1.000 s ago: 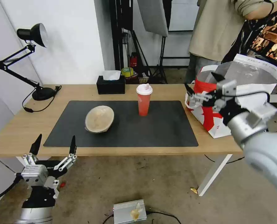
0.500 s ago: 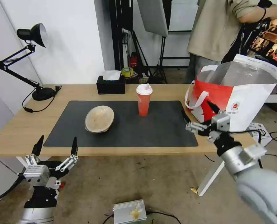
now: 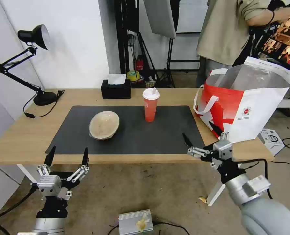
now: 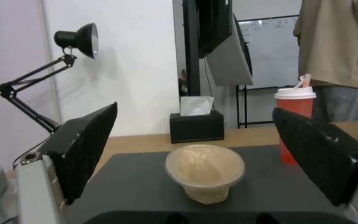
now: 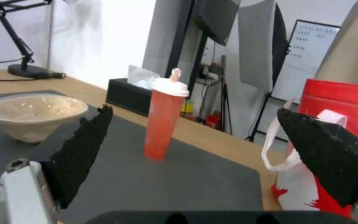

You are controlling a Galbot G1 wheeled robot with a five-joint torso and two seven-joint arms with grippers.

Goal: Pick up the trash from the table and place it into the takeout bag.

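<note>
On the dark mat (image 3: pixel 164 137) of the table (image 3: pixel 18 133) stands a beige bowl (image 3: pixel 104 124) (image 4: pixel 204 169) (image 5: pixel 32 113). To its right stands a red cup with a white lid (image 3: pixel 151 105) (image 4: pixel 296 104) (image 5: pixel 164 121). The red-and-white takeout bag (image 3: pixel 249 104) (image 5: pixel 336 96) stands open at the table's right end. My left gripper (image 3: pixel 68 150) hangs open and empty just in front of the table, facing the bowl. My right gripper (image 3: pixel 197 129) is open and empty over the mat's front right corner, just left of the bag.
A black tissue box (image 3: pixel 116 88) sits at the table's back edge and a black desk lamp (image 3: pixel 31 65) at the back left. A person stands behind the bag. On the floor lie a grey box (image 3: pixel 136 222) and a small carton (image 3: pixel 271 139).
My right gripper has dropped from in front of the bag's upper part to the table's front right edge, staying open. My left gripper has shifted slightly to the right.
</note>
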